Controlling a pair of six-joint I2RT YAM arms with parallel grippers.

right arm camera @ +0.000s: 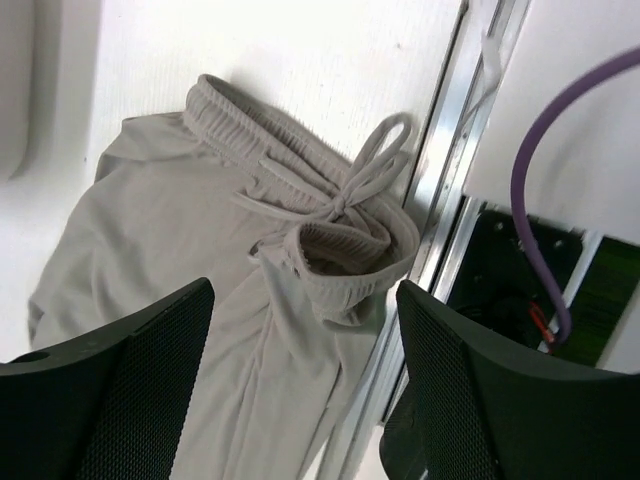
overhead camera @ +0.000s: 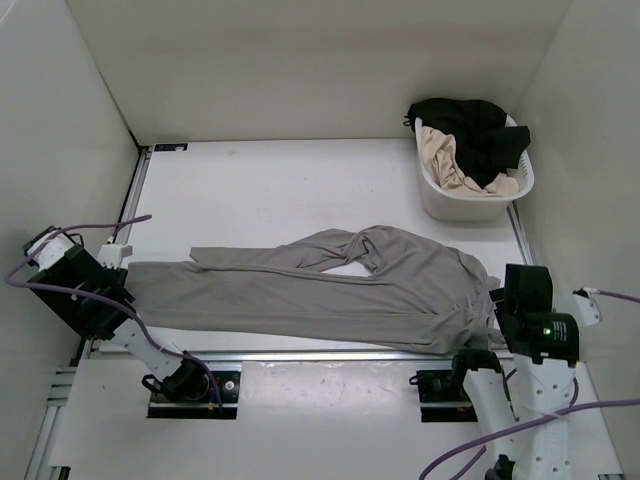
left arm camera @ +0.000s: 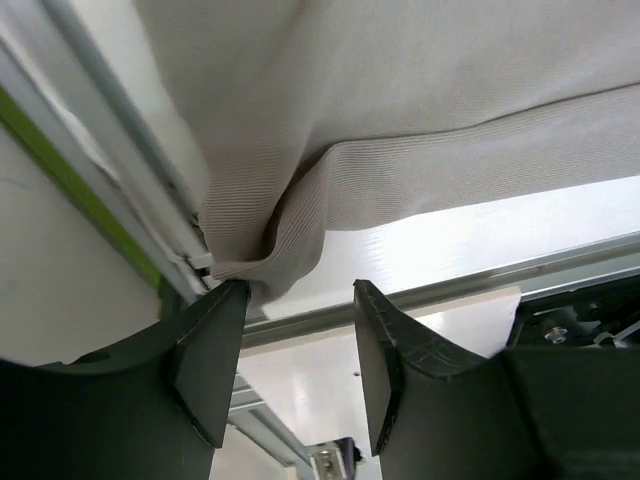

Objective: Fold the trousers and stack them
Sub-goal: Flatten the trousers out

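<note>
Hovering with both jaws released, I'd pinch the trousers' (overhead camera: 330,290) cuffs (left arm camera: 300,215) at nine o'clock and waistband (right arm camera: 345,255) at three, catching both layers.

trousers (overhead camera: 330,290) lying across table (overhead camera: 280,190), waist right, legs left, basket (overhead camera: 445,203) behind at far right, clothes (overhead camera: 470,135) inside

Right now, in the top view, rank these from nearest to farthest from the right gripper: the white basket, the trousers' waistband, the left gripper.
1. The waistband: directly beside the right gripper, on the near right.
2. The white basket: in the far right corner, beyond the waistband.
3. The left gripper: farthest, across on the far left.
</note>
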